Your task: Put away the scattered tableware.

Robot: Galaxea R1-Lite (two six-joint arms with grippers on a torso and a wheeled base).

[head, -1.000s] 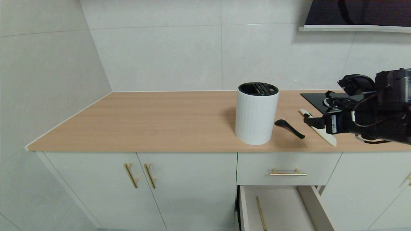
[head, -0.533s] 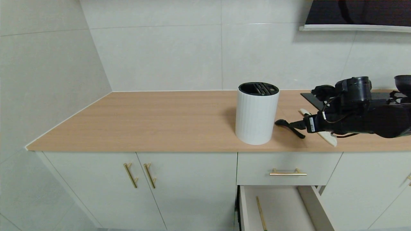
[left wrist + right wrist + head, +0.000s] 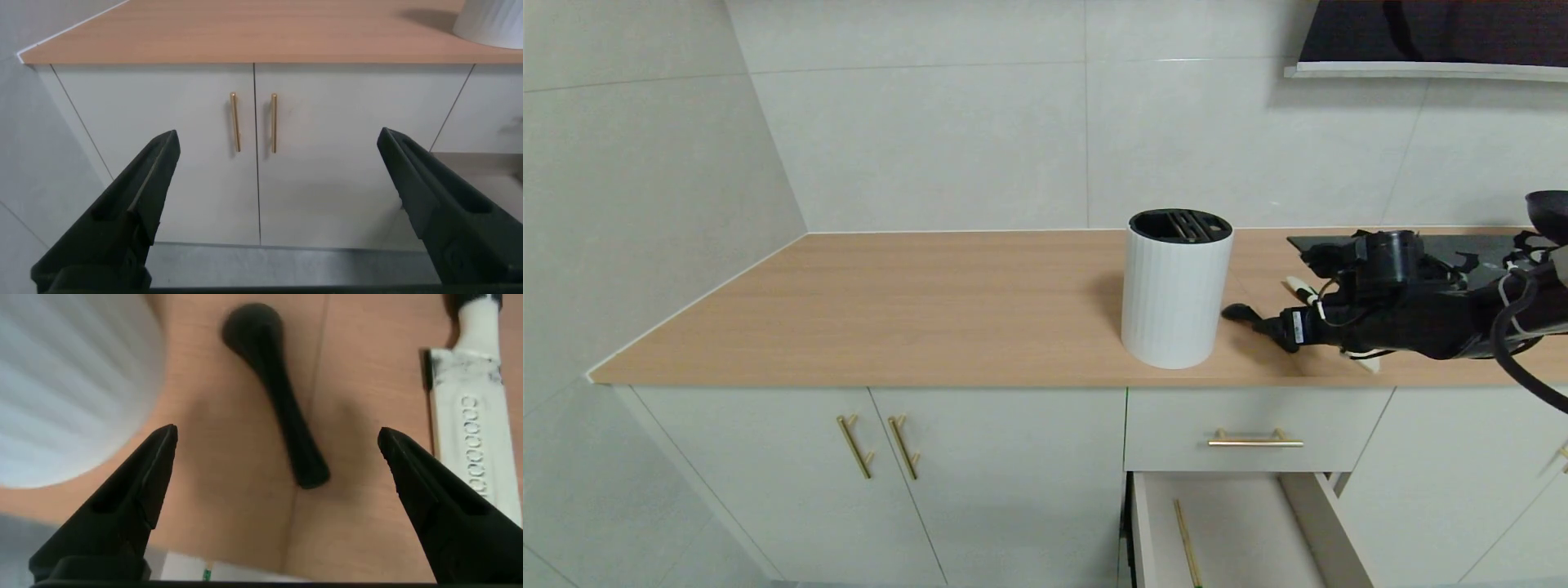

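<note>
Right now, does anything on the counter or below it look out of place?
Yes. A black spoon and a white knife lie loose on the counter, beside the white holder instead of in it. Below, one drawer stands open, a thin stick inside.

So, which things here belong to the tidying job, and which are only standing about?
For the job:
- black spoon
- white knife
- white holder
- open drawer
- right claw, open over the spoon

Only standing about:
- cooktop
- cupboard doors
- hood
</note>
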